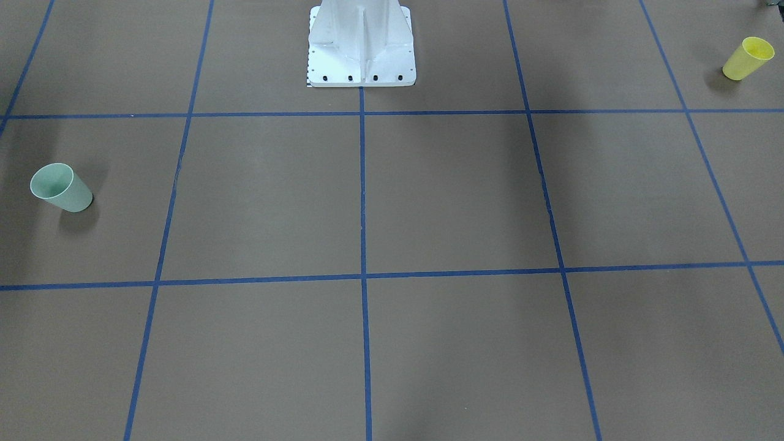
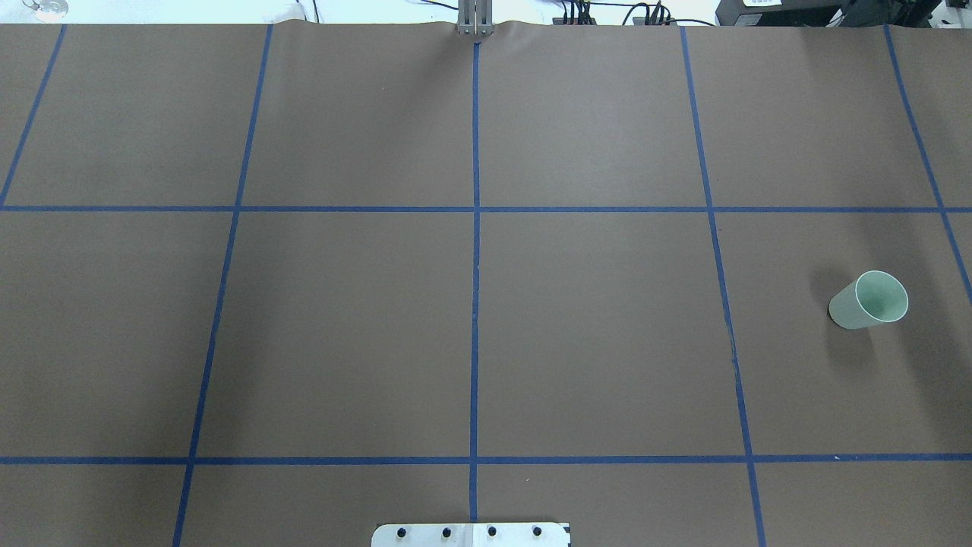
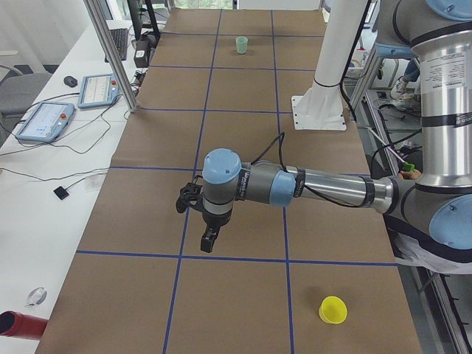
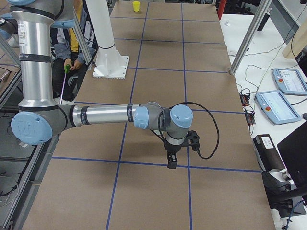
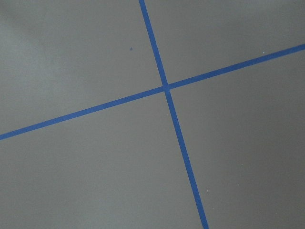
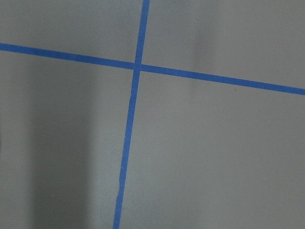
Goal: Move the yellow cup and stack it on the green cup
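The yellow cup point(image 1: 747, 58) stands upright near the table's corner on my left side; it also shows in the exterior left view point(image 3: 332, 310) and far off in the exterior right view point(image 4: 136, 6). The green cup point(image 1: 61, 188) stands upright on my right side point(image 2: 868, 300), far away in the exterior left view point(image 3: 241, 44). My left gripper point(image 3: 209, 242) hangs high above the table, away from the yellow cup. My right gripper point(image 4: 171, 162) hangs likewise. Both show only in side views, so I cannot tell if they are open or shut. Neither holds a cup.
The white robot pedestal point(image 1: 361, 55) stands at the table's robot-side edge. Blue tape lines point(image 2: 474, 304) grid the brown table cover. Both wrist views show only cover and a tape cross point(image 5: 165, 87). Tablets point(image 3: 44, 118) lie on a side bench.
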Tool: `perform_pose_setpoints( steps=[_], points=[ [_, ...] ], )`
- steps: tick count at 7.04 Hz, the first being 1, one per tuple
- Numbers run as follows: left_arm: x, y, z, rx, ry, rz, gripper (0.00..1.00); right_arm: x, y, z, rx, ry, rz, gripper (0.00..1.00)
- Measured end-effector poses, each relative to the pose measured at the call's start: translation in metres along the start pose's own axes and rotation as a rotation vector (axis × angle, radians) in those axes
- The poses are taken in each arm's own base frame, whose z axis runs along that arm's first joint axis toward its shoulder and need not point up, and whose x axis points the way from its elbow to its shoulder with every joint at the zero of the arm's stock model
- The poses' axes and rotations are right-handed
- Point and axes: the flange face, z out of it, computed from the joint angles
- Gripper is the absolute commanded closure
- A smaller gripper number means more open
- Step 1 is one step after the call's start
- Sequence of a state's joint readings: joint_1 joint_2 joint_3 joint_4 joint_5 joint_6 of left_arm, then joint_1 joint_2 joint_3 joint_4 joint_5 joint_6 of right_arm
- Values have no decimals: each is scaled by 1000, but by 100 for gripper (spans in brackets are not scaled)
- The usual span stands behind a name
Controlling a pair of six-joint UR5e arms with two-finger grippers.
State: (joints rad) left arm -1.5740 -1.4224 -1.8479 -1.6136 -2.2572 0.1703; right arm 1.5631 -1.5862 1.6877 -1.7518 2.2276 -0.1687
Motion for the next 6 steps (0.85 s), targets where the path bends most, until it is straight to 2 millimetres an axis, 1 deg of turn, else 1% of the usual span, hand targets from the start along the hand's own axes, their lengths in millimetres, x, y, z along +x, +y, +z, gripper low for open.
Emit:
perform_pose_setpoints(
  steps=[3, 4, 6],
  points=[
    [2, 3, -1, 1, 0, 6, 0, 0, 0, 0, 1, -1, -1, 0],
    [4, 0, -4, 10, -1, 11, 0, -1, 0, -1, 2, -1, -2, 0],
    [14, -15, -18, 98, -22, 78, 0, 0, 0, 0, 1, -1, -1, 0]
  ],
)
